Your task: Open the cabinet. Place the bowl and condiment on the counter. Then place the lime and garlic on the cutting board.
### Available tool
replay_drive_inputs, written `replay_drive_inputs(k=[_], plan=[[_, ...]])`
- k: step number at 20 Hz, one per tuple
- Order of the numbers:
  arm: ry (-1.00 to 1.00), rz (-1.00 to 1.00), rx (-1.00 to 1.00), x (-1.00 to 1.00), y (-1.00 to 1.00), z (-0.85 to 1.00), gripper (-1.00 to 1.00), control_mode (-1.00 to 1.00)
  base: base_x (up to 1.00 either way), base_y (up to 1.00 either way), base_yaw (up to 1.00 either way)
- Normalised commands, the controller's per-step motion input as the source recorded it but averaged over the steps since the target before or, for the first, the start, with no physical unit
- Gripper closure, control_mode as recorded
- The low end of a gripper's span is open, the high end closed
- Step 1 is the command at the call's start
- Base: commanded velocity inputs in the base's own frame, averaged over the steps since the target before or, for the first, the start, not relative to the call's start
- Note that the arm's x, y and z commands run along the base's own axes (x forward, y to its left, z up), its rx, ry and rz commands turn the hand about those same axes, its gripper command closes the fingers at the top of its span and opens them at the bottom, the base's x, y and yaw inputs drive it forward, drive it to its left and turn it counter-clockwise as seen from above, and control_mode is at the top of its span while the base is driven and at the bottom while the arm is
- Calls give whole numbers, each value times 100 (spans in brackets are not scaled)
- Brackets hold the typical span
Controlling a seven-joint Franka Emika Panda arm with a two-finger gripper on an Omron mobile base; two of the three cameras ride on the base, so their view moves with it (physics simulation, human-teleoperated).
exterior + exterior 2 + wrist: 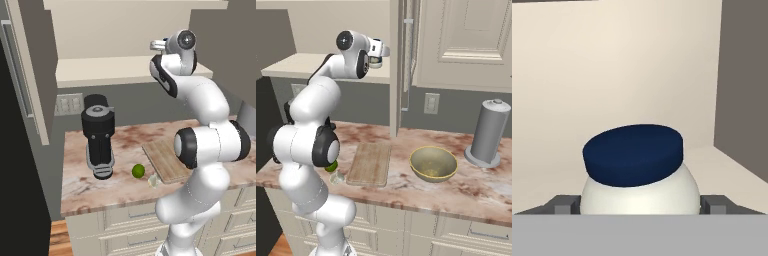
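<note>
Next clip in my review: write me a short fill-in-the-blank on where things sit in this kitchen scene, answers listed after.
1. The bowl rests on the ____, right of the cutting board.
2. The condiment jar between the gripper fingers has a dark ____ lid.
3. The lime lies on the counter between the cutting board and the black ____.
4. The bulb beside the lime, just off the board's corner, is the ____.

Missing words: counter; blue; coffee machine; garlic

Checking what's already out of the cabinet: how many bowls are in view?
1. The olive-yellow bowl sits on the marble counter, right of the cutting board. More could be hidden deeper in the cabinet.
</note>
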Motion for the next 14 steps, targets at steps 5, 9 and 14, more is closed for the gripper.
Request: replay_drive_inputs(k=[5,9,14], plan=[[0,0,0,0,1,-4,100,-100,0,0,0],[0,0,0,0,6,-6,100,-100,0,0,0],[0,-1,0,-22,5,-2,100,-100,0,0,0]])
